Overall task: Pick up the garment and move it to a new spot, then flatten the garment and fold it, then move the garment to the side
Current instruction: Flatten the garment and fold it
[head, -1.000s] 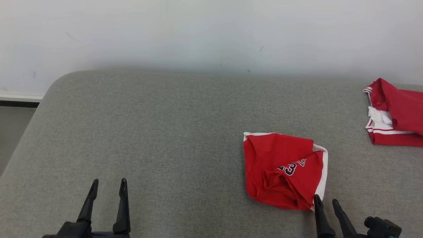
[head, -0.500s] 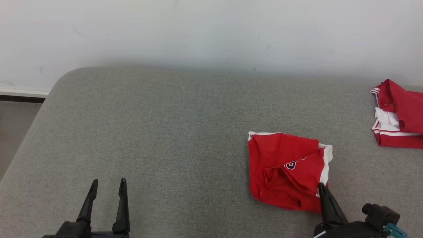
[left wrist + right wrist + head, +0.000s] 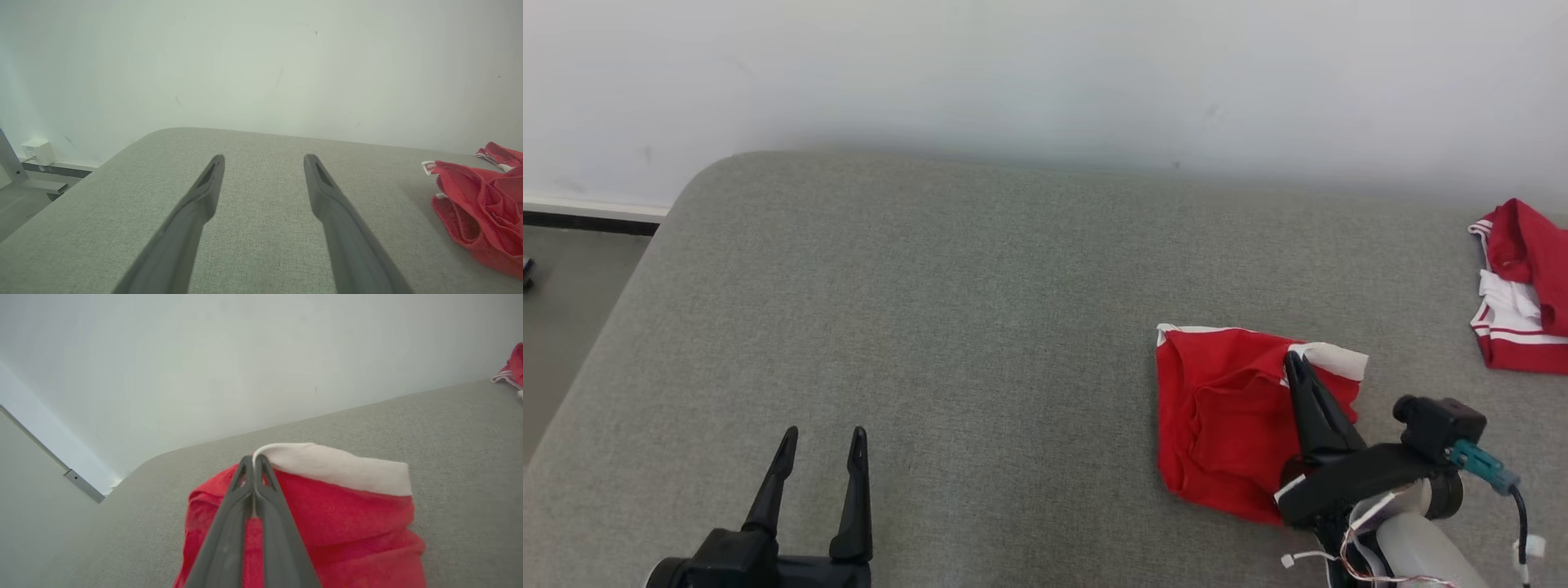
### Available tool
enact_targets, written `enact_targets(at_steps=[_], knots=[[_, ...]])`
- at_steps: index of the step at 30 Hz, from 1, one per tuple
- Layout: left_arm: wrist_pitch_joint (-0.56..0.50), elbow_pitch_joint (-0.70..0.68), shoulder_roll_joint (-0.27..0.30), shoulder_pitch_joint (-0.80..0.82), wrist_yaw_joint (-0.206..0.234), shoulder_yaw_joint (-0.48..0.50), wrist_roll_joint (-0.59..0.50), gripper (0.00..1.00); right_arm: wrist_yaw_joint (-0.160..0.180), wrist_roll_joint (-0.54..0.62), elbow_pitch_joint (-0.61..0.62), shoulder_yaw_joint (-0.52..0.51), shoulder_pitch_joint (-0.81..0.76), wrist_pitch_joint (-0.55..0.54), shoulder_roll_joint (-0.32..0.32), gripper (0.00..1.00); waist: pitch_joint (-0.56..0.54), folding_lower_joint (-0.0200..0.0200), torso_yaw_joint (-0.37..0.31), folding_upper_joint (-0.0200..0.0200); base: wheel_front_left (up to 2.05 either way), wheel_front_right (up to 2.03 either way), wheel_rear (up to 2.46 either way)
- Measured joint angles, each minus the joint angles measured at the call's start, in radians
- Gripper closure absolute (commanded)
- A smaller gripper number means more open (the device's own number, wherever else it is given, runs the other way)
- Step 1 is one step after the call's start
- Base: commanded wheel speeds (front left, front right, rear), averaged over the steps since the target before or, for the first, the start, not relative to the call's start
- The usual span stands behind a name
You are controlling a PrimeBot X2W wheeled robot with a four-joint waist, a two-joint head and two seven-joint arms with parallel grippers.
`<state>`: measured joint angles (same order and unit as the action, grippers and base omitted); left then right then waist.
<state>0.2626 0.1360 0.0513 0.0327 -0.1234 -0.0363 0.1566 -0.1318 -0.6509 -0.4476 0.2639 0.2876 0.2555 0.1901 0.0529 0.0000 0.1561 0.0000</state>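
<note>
The red garment with white trim [image 3: 1225,416] lies bunched on the grey cushion's right half. My right gripper [image 3: 1292,361] is shut on its white-trimmed edge, holding that corner raised above the heap; in the right wrist view the closed gripper [image 3: 253,461] pinches the white band [image 3: 339,467] with the red garment [image 3: 347,535] hanging below. My left gripper [image 3: 822,441] stands open near the front left, holding nothing, well apart from the garment. In the left wrist view the gripper [image 3: 263,161] is spread over bare cushion, with the garment [image 3: 478,212] at the right edge.
The grey cushion [image 3: 947,310] is broad, with a rounded far left corner and a pale wall behind it. A second red and white garment [image 3: 1519,286] lies at the far right edge. Floor and a dark baseboard [image 3: 580,220] show beyond the left side.
My right gripper has shut on the garment's white-trimmed edge and drawn it up and away from me, hiding the printed number. The head camera shifted, too. The left gripper stays open.
</note>
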Motion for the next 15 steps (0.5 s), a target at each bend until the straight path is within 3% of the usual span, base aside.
enact_targets(at_steps=[9,10,11,12,15], knots=[[0.0,0.016,0.0,0.031,0.005,-0.046,0.016,0.0,0.0,-0.009,-0.217,0.051,0.179,-0.006,-0.016,1.0,0.024,0.0,0.053,0.0,0.0,0.0,0.0],[0.0,0.017,0.0,0.032,0.006,-0.048,0.018,0.0,0.0,-0.017,-0.242,0.056,0.194,-0.005,-0.021,0.91,0.027,0.0,0.057,0.0,0.0,0.0,0.0],[0.0,0.019,0.0,0.032,0.009,-0.05,0.018,0.0,0.0,-0.02,-0.268,0.063,0.208,-0.005,-0.026,0.64,0.029,0.0,0.061,0.0,0.0,0.0,0.0],[0.0,0.02,0.0,0.033,0.009,-0.052,0.018,0.0,0.0,-0.027,-0.288,0.069,0.218,-0.004,-0.031,0.0,0.031,0.0001,0.064,0.0,0.0,0.0,0.0],[0.0,0.024,0.0,0.036,0.009,-0.056,0.019,0.0,0.0,-0.034,-0.329,0.085,0.241,0.001,-0.038,0.0,0.031,0.0001,0.07,0.0001,0.0,0.0,0.0]])
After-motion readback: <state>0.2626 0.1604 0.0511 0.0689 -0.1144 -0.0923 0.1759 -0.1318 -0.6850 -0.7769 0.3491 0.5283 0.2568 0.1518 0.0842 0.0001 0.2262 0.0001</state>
